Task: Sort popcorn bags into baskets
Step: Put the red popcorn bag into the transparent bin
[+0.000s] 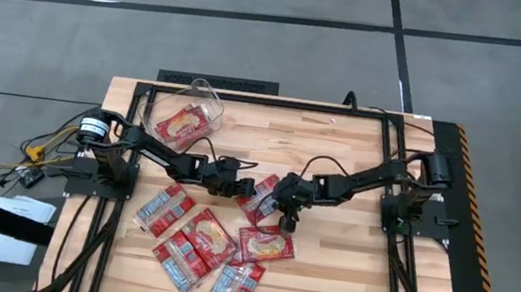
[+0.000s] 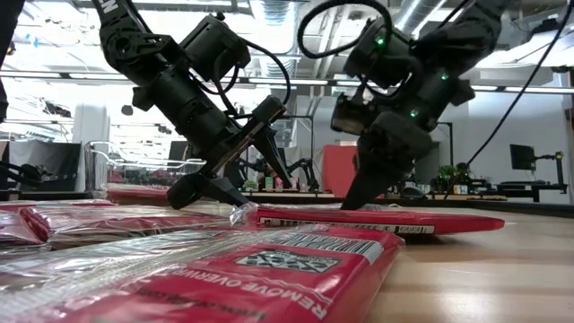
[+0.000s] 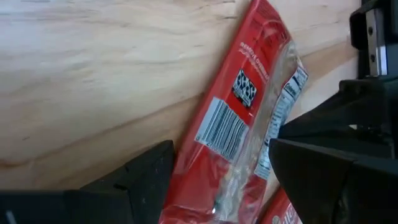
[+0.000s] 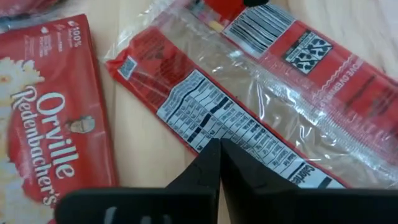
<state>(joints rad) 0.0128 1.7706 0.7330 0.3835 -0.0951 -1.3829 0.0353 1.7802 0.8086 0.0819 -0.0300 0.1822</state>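
**Both grippers at one popcorn bag**

Nearest the low camera lies a red popcorn bag (image 2: 269, 269). Mid-surface, the left gripper (image 1: 247, 187) straddles, fingers spread, another bag (image 3: 242, 124); the right gripper (image 1: 287, 221), pinched closed, presses it. The clear bin (image 1: 187, 114) holds at least two bags.

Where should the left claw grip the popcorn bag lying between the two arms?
Probably its long edges, coming down from above. The popcorn bag lies flat on the table between the left claw's open fingers. The right claw, fingers shut, is over the same bag.
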